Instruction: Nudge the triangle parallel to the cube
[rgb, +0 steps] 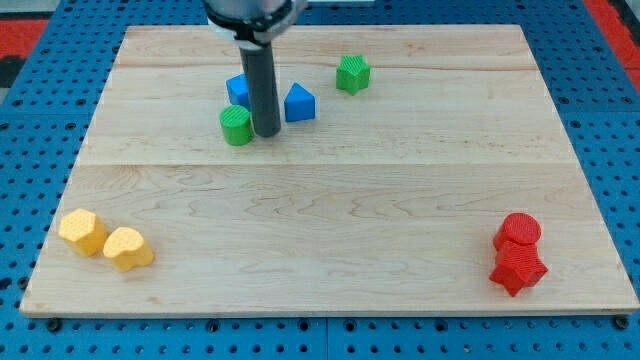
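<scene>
A blue triangle block (299, 103) lies at the upper middle of the wooden board (330, 230). A blue cube (238, 89) sits to its left, partly hidden behind my dark rod. My tip (266, 133) rests on the board between the green cylinder (237, 126) on its left and the blue triangle on its upper right, close to both. Whether the tip touches either block cannot be told.
A green star-like block (353, 73) lies toward the top, right of the triangle. Two yellow blocks (82, 231) (127, 249) sit at the bottom left. A red cylinder (520, 230) and a red star-like block (518, 267) sit at the bottom right. Blue pegboard surrounds the board.
</scene>
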